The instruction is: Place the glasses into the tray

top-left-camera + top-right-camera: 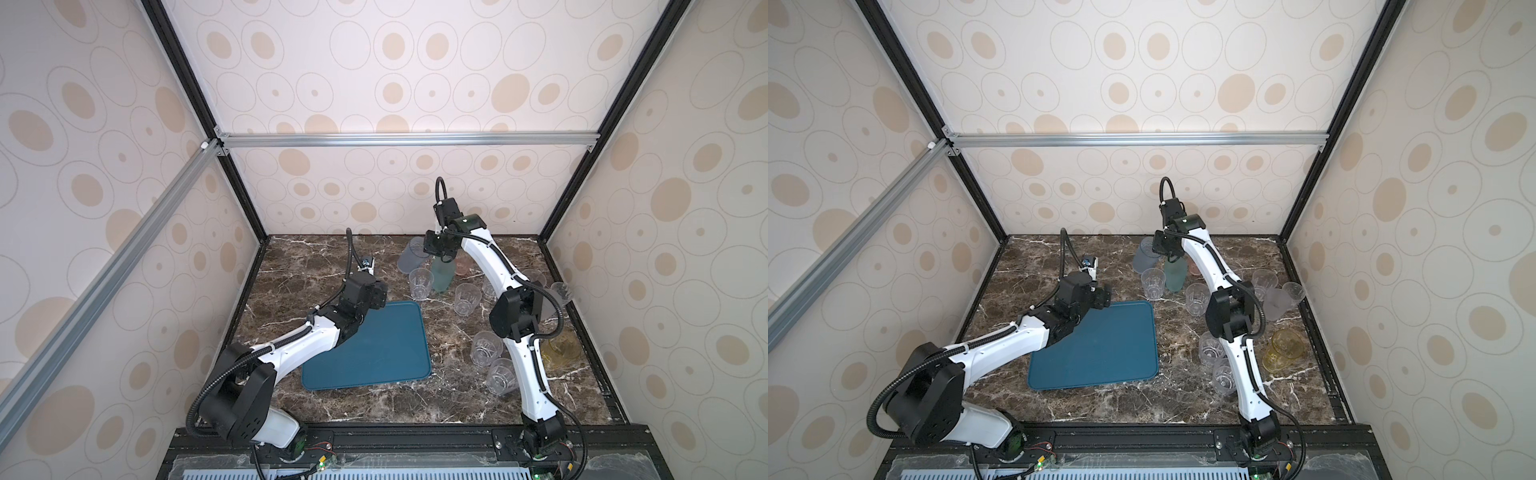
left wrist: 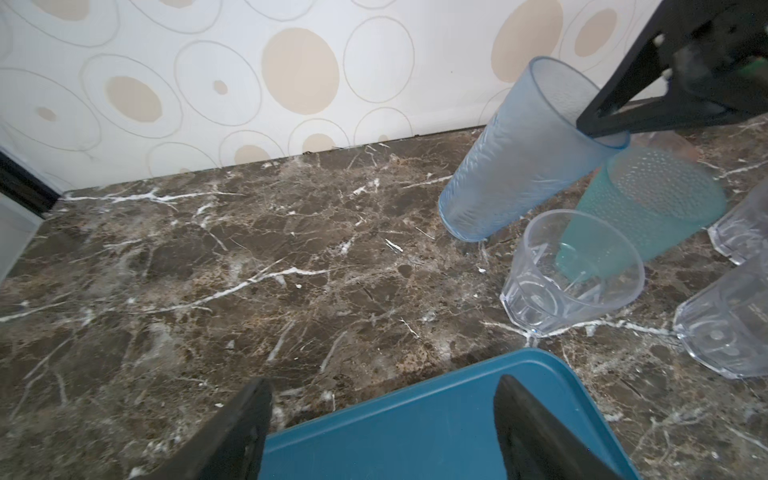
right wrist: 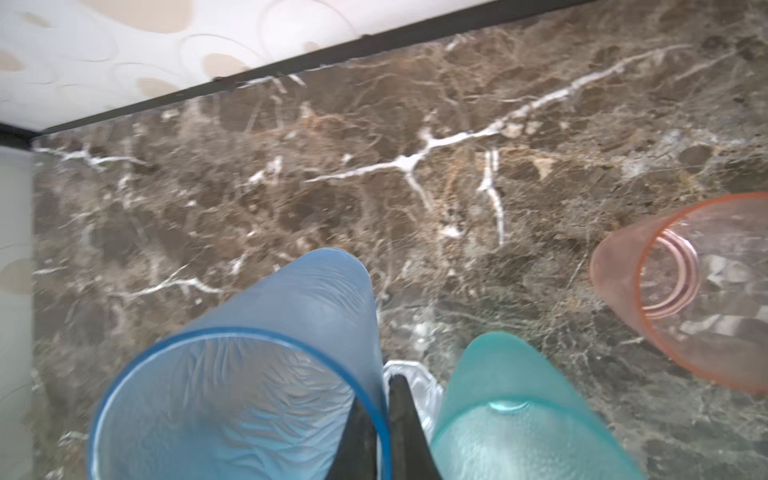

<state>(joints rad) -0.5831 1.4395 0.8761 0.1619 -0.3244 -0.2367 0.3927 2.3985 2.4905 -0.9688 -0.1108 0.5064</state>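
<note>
Right wrist view: right jaws pinch a tall blue see-through tumbler [image 3: 257, 316]; left jaws spread; flat teal-blue plastic tray [image 1: 374, 345] holds none yet.

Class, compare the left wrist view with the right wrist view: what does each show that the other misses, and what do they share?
Left wrist only: the teal-blue tray and the open left gripper over its edge. Right wrist only: a clear look into the pink tumbler through its open mouth. Both: the right gripper shut on the rim of the tilted grey-blue tumbler, the teal-green tumbler beside it, and the marble table.
</note>
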